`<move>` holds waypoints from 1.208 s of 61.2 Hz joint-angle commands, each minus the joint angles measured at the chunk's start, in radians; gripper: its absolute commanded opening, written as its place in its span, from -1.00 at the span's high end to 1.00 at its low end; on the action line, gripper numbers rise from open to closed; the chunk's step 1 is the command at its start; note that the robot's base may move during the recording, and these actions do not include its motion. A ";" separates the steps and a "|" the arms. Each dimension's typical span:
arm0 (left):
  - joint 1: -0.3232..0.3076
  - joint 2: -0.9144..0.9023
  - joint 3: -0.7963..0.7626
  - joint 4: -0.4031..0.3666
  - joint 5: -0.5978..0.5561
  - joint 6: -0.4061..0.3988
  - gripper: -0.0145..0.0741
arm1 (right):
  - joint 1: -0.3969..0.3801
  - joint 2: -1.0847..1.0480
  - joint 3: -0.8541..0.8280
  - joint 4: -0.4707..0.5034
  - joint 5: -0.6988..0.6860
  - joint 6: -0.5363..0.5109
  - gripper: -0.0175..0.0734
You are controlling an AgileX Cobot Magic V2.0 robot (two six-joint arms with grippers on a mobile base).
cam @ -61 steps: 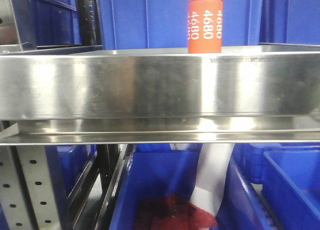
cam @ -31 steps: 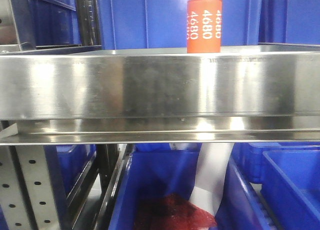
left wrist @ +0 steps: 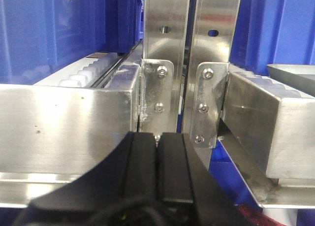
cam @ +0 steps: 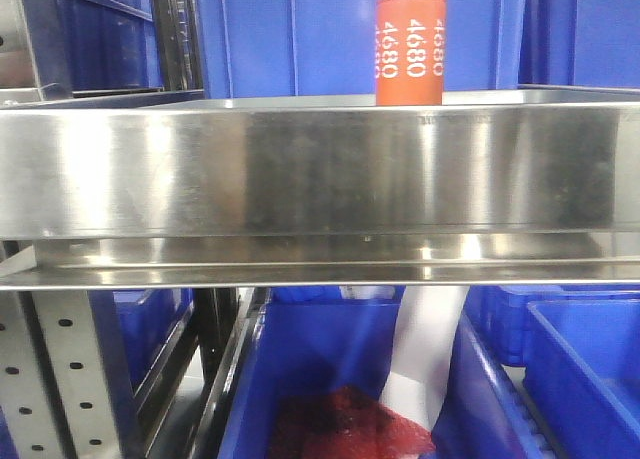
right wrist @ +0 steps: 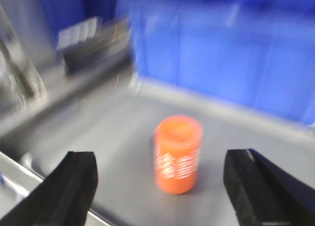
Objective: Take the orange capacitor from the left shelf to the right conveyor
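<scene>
The orange capacitor (cam: pixel 410 49) is seen upright on the left shelf (cam: pixel 300 169), set back behind the broad front lip, with blue bins (cam: pixel 280 39) at the far side. The right hand (right wrist: pixel 161 179) is held spread wide, its fingers framing the can without touching it, a placing judged to be the line-up for a grasp. Open shelf floor is left on both sides of the can, and the raised lip must be cleared on lifting out. The left hand (left wrist: pixel 157 152) is kept pressed together and empty, near the steel uprights (left wrist: pixel 167 48). The right conveyor is not shown.
</scene>
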 commanded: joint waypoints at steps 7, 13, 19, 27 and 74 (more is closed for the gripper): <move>-0.006 -0.005 0.026 -0.005 -0.086 -0.002 0.96 | 0.002 0.114 -0.041 -0.006 -0.180 -0.002 -0.77; -0.006 -0.005 0.026 -0.005 -0.086 -0.002 0.96 | 0.000 0.177 -0.041 -0.006 -0.215 -0.002 -0.77; -0.006 -0.005 0.026 -0.005 -0.086 -0.002 0.96 | -0.017 0.234 -0.041 -0.005 -0.229 -0.001 -0.77; -0.006 -0.005 0.026 -0.005 -0.086 -0.002 0.96 | -0.050 0.295 -0.041 -0.005 -0.267 0.017 -0.77; -0.006 -0.005 0.026 -0.005 -0.086 -0.002 0.96 | -0.069 0.193 -0.039 -0.002 -0.209 0.021 0.50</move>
